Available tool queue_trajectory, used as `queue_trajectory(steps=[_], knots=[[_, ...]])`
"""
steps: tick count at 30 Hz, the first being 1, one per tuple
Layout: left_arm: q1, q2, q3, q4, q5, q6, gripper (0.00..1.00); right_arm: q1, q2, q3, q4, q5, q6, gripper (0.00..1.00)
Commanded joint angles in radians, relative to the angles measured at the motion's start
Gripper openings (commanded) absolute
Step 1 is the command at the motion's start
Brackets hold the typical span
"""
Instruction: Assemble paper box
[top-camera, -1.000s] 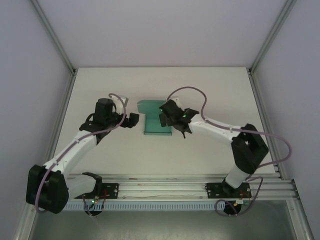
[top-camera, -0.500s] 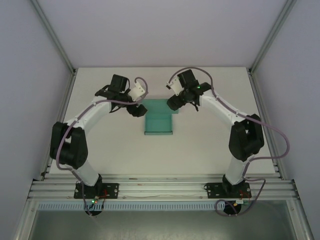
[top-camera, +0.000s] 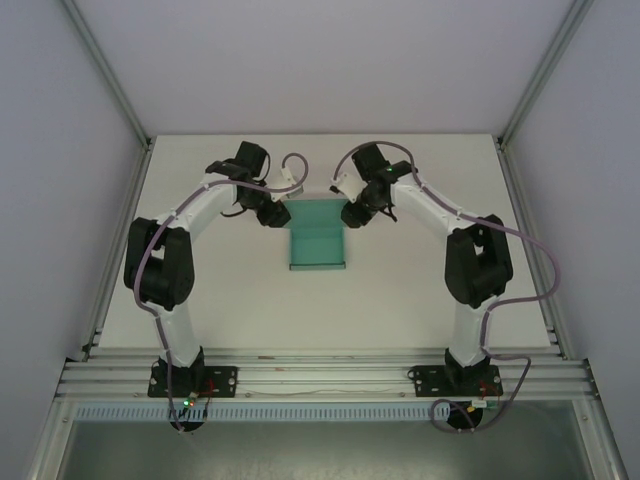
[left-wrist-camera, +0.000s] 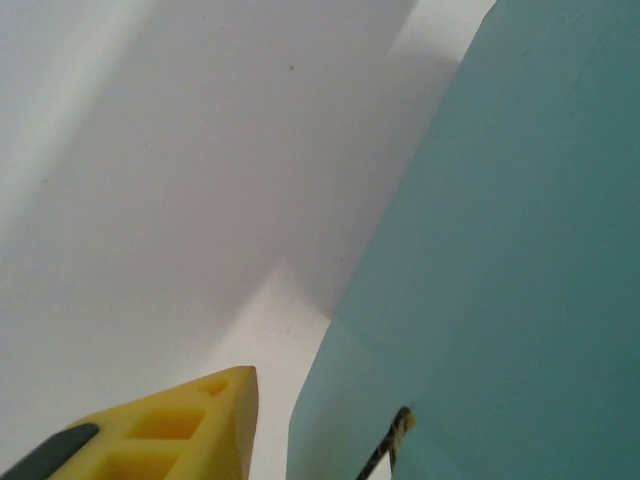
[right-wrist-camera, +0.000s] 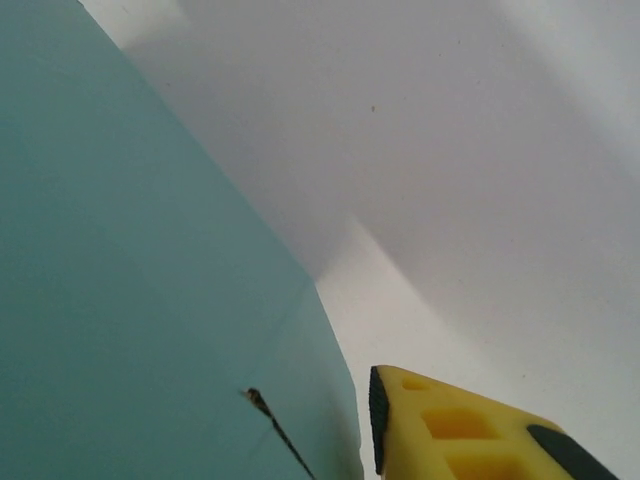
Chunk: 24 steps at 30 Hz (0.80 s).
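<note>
The teal-green paper box (top-camera: 318, 242) lies in the middle of the table, its rear panel raised between the two arms. My left gripper (top-camera: 272, 215) sits at the panel's far-left corner and my right gripper (top-camera: 352, 213) at its far-right corner. In the left wrist view one yellow finger (left-wrist-camera: 180, 430) stands just left of the card's edge (left-wrist-camera: 480, 260), with a thin strip of table between them. In the right wrist view the yellow finger (right-wrist-camera: 470, 435) stands just right of the card (right-wrist-camera: 130, 280), with its dark pad close to the edge. Each gripper's other finger is hidden behind the card.
The white table (top-camera: 420, 290) has bare room in front of and beside the box. Aluminium frame posts and side rails (top-camera: 520, 200) bound it left and right, and grey walls rise behind. Purple cables loop above both wrists.
Both arms have shifted a little and turned near the box's far corners. Both grippers have narrowed from wide open to a small gap round the raised panel's side edges.
</note>
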Motion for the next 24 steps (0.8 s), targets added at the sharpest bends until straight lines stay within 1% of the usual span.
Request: queue_trajectory(steps=[1, 3, 4, 5, 8, 10, 12, 14, 16, 18, 19, 20, 22, 23, 24], knots=[[-0.005, -0.031, 0.020, -0.033, -0.027, 0.005, 0.29, 0.001, 0.002, 0.031, -0.021, 0.013, 0.005, 0.25], [-0.005, -0.040, 0.011, -0.024, -0.034, -0.003, 0.14, 0.002, 0.001, 0.030, -0.014, 0.021, 0.017, 0.23], [-0.005, -0.044, 0.007, -0.017, -0.036, -0.012, 0.05, 0.001, 0.002, 0.030, -0.010, 0.024, 0.026, 0.20], [-0.006, -0.047, 0.004, -0.006, -0.039, -0.031, 0.00, 0.003, 0.002, 0.031, -0.007, 0.024, 0.040, 0.18], [-0.018, -0.052, -0.004, 0.071, -0.102, -0.158, 0.00, 0.003, 0.003, 0.049, -0.003, 0.025, 0.115, 0.10], [-0.037, -0.056, -0.010, 0.116, -0.144, -0.245, 0.00, 0.005, 0.003, 0.068, 0.008, 0.027, 0.207, 0.05], [-0.067, -0.064, -0.023, 0.169, -0.217, -0.345, 0.00, 0.015, 0.000, 0.081, 0.027, 0.051, 0.314, 0.00], [-0.100, -0.079, -0.049, 0.241, -0.277, -0.459, 0.00, 0.034, -0.015, 0.072, 0.072, 0.074, 0.439, 0.00], [-0.128, -0.081, -0.061, 0.316, -0.286, -0.605, 0.00, 0.057, -0.024, 0.039, 0.151, 0.063, 0.536, 0.00], [-0.148, -0.060, -0.043, 0.329, -0.277, -0.740, 0.00, 0.081, -0.012, 0.034, 0.181, 0.064, 0.607, 0.00], [-0.162, -0.046, -0.022, 0.315, -0.286, -0.798, 0.00, 0.089, -0.003, 0.041, 0.191, 0.095, 0.659, 0.00], [-0.176, -0.038, -0.017, 0.320, -0.312, -0.850, 0.00, 0.097, 0.005, 0.049, 0.199, 0.131, 0.701, 0.00], [-0.201, -0.028, -0.028, 0.365, -0.385, -0.965, 0.00, 0.108, 0.015, 0.052, 0.233, 0.164, 0.778, 0.00], [-0.208, -0.020, -0.030, 0.374, -0.414, -1.022, 0.00, 0.113, 0.018, 0.052, 0.250, 0.173, 0.825, 0.00], [-0.212, -0.012, -0.023, 0.367, -0.437, -1.069, 0.00, 0.117, 0.021, 0.047, 0.269, 0.154, 0.842, 0.00]])
